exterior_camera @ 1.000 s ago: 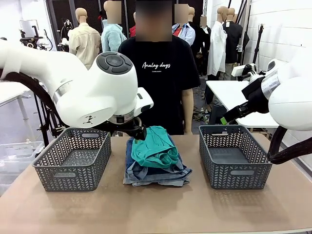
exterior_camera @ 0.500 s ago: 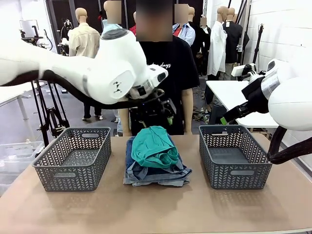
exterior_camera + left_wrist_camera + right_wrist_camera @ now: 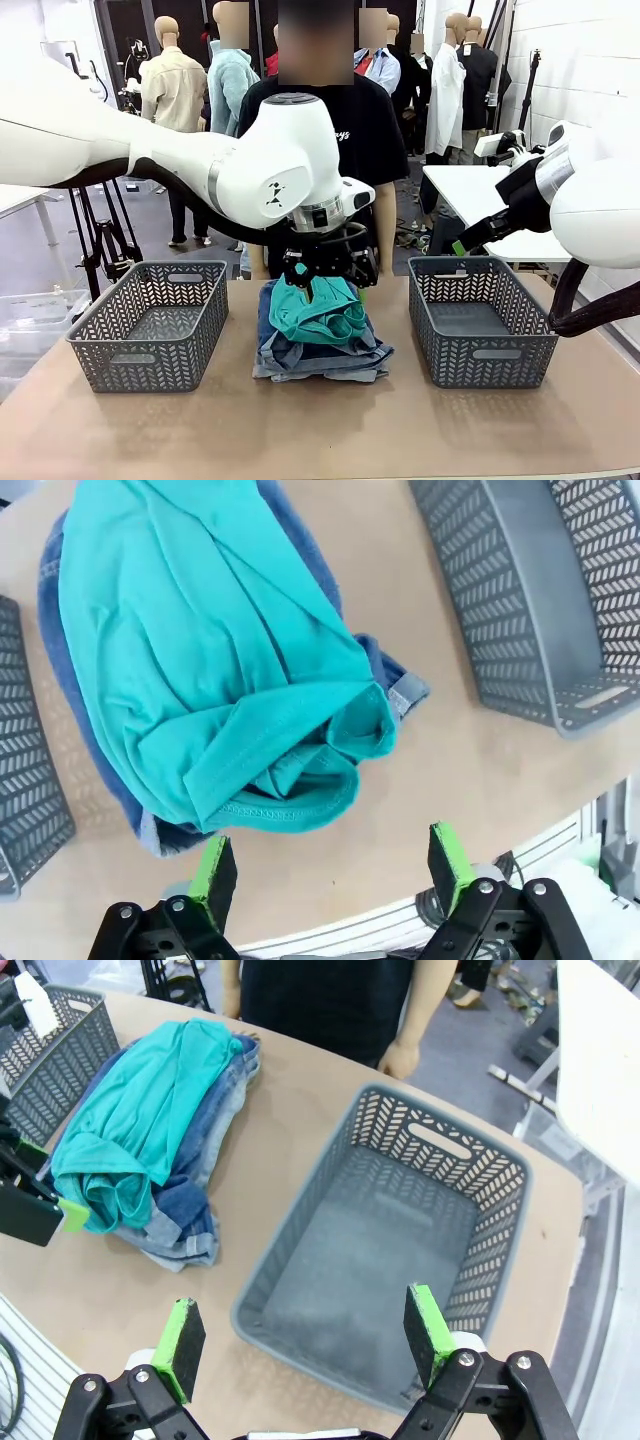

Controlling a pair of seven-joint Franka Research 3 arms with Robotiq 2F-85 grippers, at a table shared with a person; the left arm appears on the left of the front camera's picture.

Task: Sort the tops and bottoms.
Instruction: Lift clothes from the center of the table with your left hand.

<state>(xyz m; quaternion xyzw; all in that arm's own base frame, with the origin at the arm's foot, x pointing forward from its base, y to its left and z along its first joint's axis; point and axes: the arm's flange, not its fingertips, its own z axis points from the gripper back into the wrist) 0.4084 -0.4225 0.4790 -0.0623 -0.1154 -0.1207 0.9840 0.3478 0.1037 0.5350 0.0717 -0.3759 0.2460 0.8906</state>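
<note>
Nearest to us, the tan tabletop (image 3: 320, 430) lies flat and bare along its front edge. Farther in, we see three things in a row across it: a grey lattice basket on the left (image 3: 148, 352), a pile of clothes in the middle, and a matching basket on the right (image 3: 480, 355). Both baskets show only their own grey floors.

At the bottom of the pile are the folded denim shorts (image 3: 320, 362), a darker blue layer and a paler one, and one rolled cuff pokes out at the side. The teal top (image 3: 315, 305) lies crumpled on them and covers most of the denim.

Above the near end of the pile hangs the left gripper (image 3: 322, 272), pointing down. In its wrist view the left gripper's green pads (image 3: 213, 870) stand wide apart with nothing between them. We cannot tell whether they touch the cloth. Off to the right, the right gripper (image 3: 303, 1328) is held high above the right basket, and its fingers too are spread wide and grip nothing.

Beyond the far edge of the table stands a person in a black printed T-shirt (image 3: 330, 150), arms down. Behind that, we make out a grey floor, a white table at the right (image 3: 470, 195), black stands at the left (image 3: 105, 235) and a white wall on the right side.
</note>
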